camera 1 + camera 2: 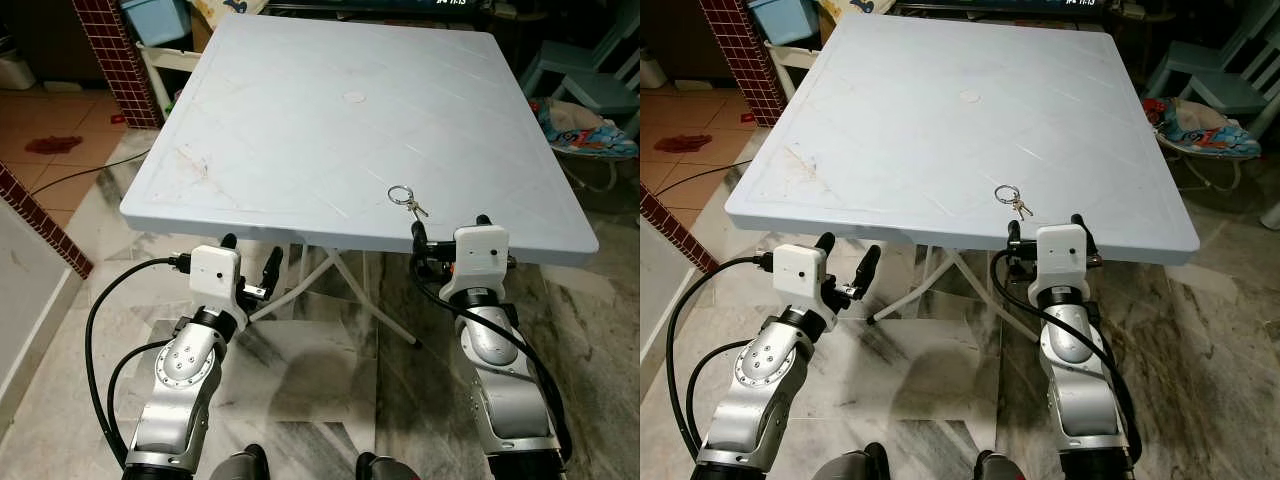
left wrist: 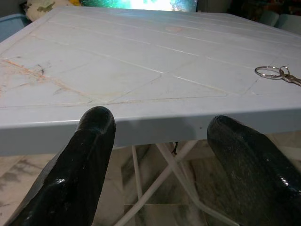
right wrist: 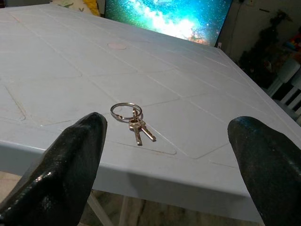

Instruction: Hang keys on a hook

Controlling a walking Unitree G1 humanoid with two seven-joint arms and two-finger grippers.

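Note:
A small bunch of keys on a metal ring [image 1: 405,198] lies on the pale blue-white plastic table [image 1: 300,120], close to its near edge on the right side. My right gripper [image 1: 450,226] is open just below and in front of that edge, a little right of the keys. In the right wrist view the keys [image 3: 132,120] lie flat between the two spread black fingers [image 3: 70,160]. My left gripper [image 1: 250,255] is open too, held under the table's near edge on the left. In the left wrist view the key ring [image 2: 275,72] lies far off to one side.
White folding table legs [image 1: 340,285] stand under the table above a marble floor. A red brick pillar [image 1: 115,55] and a blue bin [image 1: 155,18] are at the back left. Blue chairs [image 1: 580,75] with cloth are at the right. A lit screen [image 3: 169,16] stands beyond the table's far edge.

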